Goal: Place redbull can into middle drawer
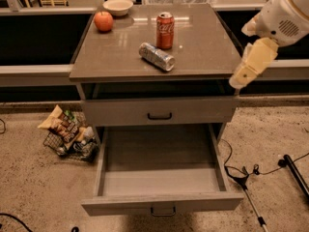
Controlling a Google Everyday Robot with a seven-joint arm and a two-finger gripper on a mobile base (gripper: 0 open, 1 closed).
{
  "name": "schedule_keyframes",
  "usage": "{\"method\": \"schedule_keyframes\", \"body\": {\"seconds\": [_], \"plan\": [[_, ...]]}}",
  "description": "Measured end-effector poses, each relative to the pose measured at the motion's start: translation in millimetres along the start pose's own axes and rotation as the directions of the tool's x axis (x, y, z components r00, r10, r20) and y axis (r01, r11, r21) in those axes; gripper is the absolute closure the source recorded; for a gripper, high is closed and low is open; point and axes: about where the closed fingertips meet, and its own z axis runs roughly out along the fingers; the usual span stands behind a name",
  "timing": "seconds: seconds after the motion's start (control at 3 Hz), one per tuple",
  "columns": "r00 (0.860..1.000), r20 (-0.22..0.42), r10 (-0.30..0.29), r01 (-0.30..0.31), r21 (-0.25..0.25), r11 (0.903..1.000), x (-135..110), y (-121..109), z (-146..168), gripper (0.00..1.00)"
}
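Redbull can (157,56) lies on its side on the grey worktop (116,57), near the middle and towards the front edge, with its long axis running diagonally from rear left to front right. Red Coca-Cola can (165,30) stands upright just behind it; the two look close but apart. An apple (103,21) sits at the rear left of the worktop, with a pale bowl (118,7) just behind it.

Middle drawer (161,182) is pulled fully out towards the camera, its flat grey floor bare and its small black handle showing on the front panel. Above it is another grey drawer front (193,111) with a black handle.

Hand (241,76) hangs in the air off the right front corner of the worktop, well above worktop height, on the end of the white arm (285,13) that enters from the upper right. It is well apart from the redbull can and has hold of nothing visible; it is fully open.

A wire basket of snack packets (67,134) rests on the floor to the left of the cabinet, and black cables (241,170) trail to the right
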Motion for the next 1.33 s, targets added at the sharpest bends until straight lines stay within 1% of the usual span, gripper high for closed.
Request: {"method": "schedule_keyframes", "body": {"seconds": [0.33, 0.67, 1.0, 1.33], "plan": [[0.981, 0.135, 0.136, -0.136, -0.011, 0.9907, -26, -46, 22, 0.0], [0.981, 0.135, 0.136, -0.136, -0.011, 0.9907, -26, -46, 23, 0.0], [0.967, 0.21, 0.144, -0.147, -0.001, 0.9892, -41, -73, 36, 0.0], [0.942, 0.297, 0.157, -0.164, -0.003, 0.9865, -69, -120, 70, 0.0]]}}
